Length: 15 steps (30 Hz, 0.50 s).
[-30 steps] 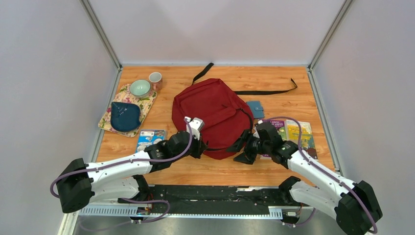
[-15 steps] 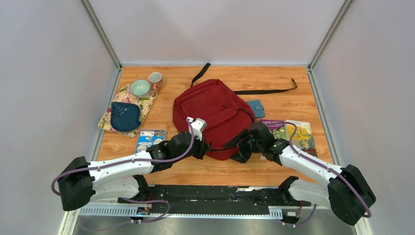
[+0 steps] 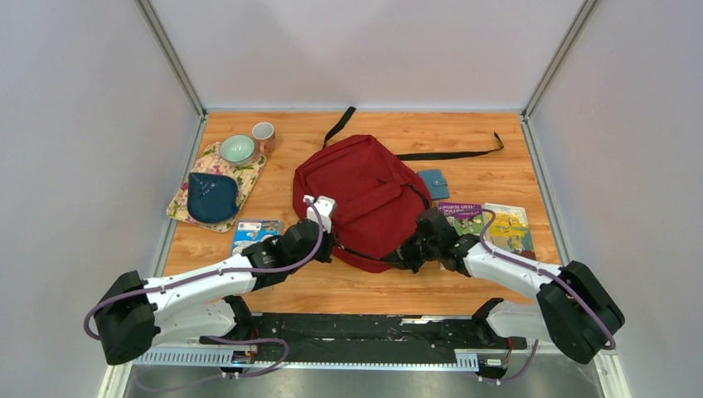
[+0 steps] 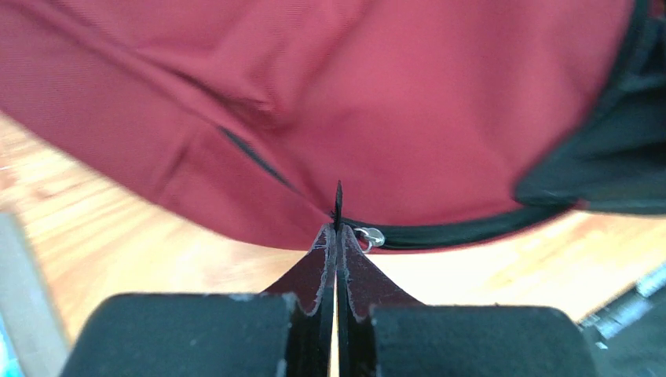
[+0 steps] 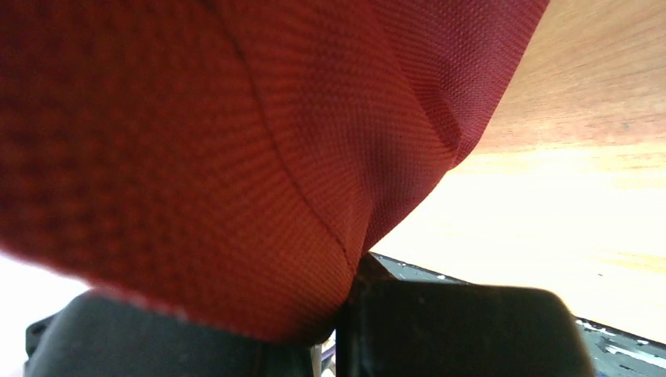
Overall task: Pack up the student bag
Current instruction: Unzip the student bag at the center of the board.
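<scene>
The dark red student bag (image 3: pixel 365 191) lies flat in the middle of the wooden table, its front edge towards the arms. My left gripper (image 3: pixel 330 247) is at the bag's near left edge. In the left wrist view its fingertips (image 4: pixel 338 232) are shut on a thin black zipper pull (image 4: pixel 338 198), with a small silver ring (image 4: pixel 369 236) beside them and the black zipper line running right. My right gripper (image 3: pixel 406 257) is at the bag's near right edge. In the right wrist view the red fabric (image 5: pixel 236 157) runs down between its shut jaws (image 5: pixel 338 314).
A teal wallet (image 3: pixel 432 184) lies against the bag's right side, with colourful books (image 3: pixel 497 225) near the right arm. At the left, a floral mat (image 3: pixel 249 176) carries a dark blue dish (image 3: pixel 210 197) and a bowl (image 3: pixel 237 149); a cup (image 3: pixel 264 133) and a blue picture book are nearby. A black strap (image 3: pixel 452 154) trails at the back right.
My right gripper has moved left onto the bag's near right edge and gone from open to shut on the fabric. My left gripper has shifted slightly left, still shut.
</scene>
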{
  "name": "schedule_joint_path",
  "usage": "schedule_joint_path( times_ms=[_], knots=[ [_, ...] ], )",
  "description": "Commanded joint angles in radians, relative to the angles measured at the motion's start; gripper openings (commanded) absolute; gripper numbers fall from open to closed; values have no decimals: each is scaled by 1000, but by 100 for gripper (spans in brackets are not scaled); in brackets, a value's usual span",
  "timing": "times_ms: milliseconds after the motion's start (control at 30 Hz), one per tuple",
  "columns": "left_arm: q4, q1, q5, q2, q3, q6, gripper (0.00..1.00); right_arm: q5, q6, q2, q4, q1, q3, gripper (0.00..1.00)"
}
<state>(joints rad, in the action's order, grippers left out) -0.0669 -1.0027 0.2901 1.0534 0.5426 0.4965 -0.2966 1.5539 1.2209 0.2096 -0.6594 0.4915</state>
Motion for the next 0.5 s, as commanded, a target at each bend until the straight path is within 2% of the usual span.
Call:
schedule_joint_path(
  times_ms=[0,167,467],
  knots=[
    [-54,123,69,-70,-38,-73,0,30,-67,-32,37,-14,-22,0],
    [-54,236,40,-73,-41,-113,0,36,-92,-26,37,-43,-16,0],
    [-43,248,-31,-41,-1,-116,0,25,-205,20,1,-120,103,0]
  ],
)
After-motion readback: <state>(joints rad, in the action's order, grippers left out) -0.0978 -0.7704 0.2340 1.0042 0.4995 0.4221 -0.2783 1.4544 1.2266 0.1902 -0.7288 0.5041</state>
